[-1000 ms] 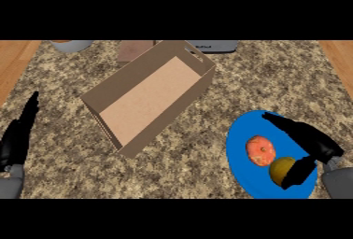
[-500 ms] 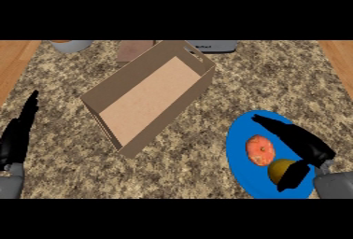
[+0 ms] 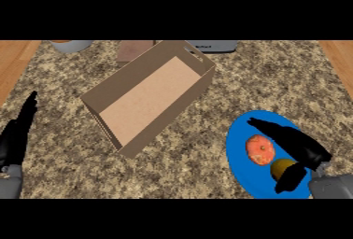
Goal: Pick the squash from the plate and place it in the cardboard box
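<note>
Right robot hand (image 3: 298,148) open beside squash (image 3: 260,150).

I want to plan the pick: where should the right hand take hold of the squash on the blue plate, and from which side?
Grip the squash across its rounded body, coming down from above. It lies low on the blue plate, so its sides near the plate leave little room. The orange fruit sits close on its left, so place the fingers and thumb on the nearer and farther sides. The right hand is already over it, open.

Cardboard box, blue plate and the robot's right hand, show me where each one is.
cardboard box (image 3: 148,100), head view, its inner floor.
blue plate (image 3: 238,140), head view, bare left rim.
right hand (image 3: 300,144), head view, back of the hand.
</note>
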